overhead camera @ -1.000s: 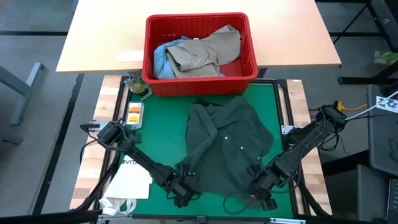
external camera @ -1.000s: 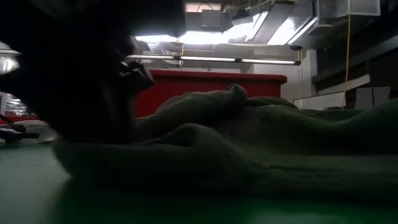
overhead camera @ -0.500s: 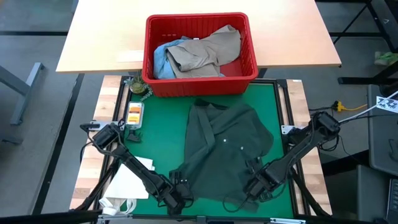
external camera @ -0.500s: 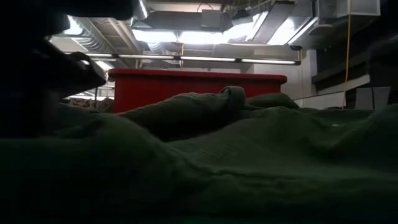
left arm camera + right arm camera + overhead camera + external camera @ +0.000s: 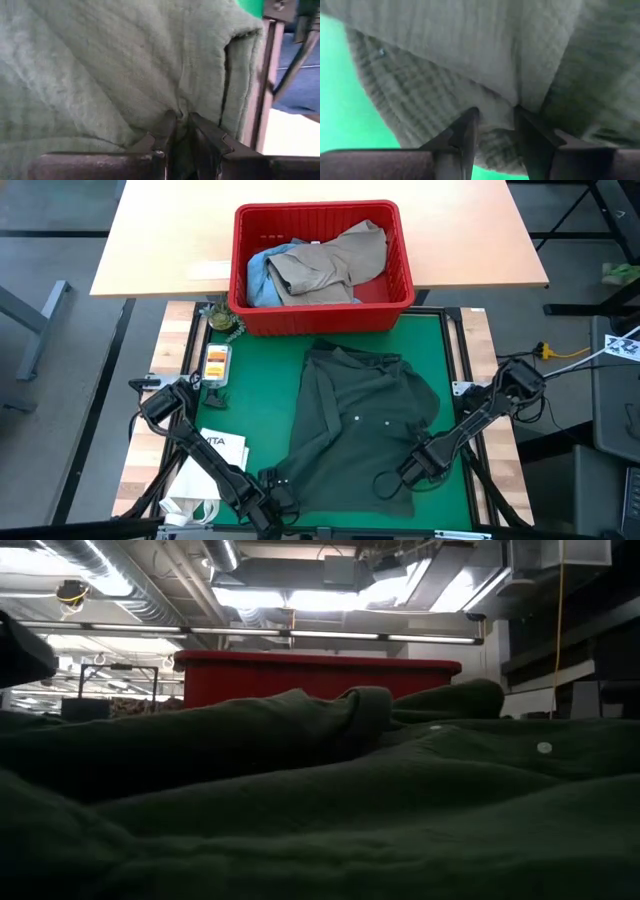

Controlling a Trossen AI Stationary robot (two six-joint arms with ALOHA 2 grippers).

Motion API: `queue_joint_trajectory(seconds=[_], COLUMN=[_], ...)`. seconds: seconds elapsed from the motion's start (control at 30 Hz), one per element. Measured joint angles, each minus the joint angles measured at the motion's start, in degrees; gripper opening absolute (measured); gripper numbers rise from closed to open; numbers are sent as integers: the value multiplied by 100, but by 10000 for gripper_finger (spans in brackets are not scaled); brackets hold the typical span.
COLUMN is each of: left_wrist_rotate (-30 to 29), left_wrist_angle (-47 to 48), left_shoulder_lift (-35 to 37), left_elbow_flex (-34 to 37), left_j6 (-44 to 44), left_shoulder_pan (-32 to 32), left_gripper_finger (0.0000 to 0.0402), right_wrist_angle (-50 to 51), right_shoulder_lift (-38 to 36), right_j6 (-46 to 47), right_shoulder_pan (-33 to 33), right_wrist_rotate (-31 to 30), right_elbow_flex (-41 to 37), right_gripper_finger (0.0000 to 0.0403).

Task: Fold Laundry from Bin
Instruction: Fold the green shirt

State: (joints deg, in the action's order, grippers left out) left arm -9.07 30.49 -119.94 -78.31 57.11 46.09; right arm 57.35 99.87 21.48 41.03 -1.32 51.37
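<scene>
The dark green buttoned shirt [image 5: 360, 425] lay spread on the green mat [image 5: 260, 400], its hem pinched by the left gripper [image 5: 268, 498] and right gripper [image 5: 418, 470]; soft and limp, it would probably sag unless held at corners.

1. My right gripper [image 5: 494, 131] shows as two dark fingers [image 5: 465, 135] clamped on a fold of shirt [image 5: 470, 55].
2. The cloth is grey-green with a fine ribbed weave, and it bunches where the fingers pinch it.
3. I can see one small pale button [image 5: 381, 52] on it.
4. The bright green mat [image 5: 342, 100] lies beneath.
</scene>
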Motion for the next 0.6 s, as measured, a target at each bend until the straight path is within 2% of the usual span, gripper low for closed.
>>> queue_joint_trajectory(seconds=[0.13, 0.27, 0.4, 0.5, 0.6], left_wrist_rotate=[47, 86, 72, 55, 47], left_wrist_angle=[-322, -504, -568, -649, -748], left_shoulder_lift=[-11, -11, -11, -13, 29], left_elbow_flex=[9, 9, 7, 7, 11], left_j6=[132, 108, 100, 93, 87], left_shoulder_pan=[21, -29, -70, -103, -140], left_gripper_finger=[53, 53, 53, 53, 53], right_wrist_angle=[289, 395, 472, 644, 967], right_shoulder_lift=[18, 29, 37, 38, 19], right_j6=[-622, -983, -1394, -1418, -1413], right_shoulder_pan=[-348, -786, -1165, -1355, -1341], right_wrist_rotate=[-606, -944, -1011, -806, -721], right_elbow_flex=[11, 0, -4, 0, 129], right_gripper_finger=[134, 134, 134, 134, 134])
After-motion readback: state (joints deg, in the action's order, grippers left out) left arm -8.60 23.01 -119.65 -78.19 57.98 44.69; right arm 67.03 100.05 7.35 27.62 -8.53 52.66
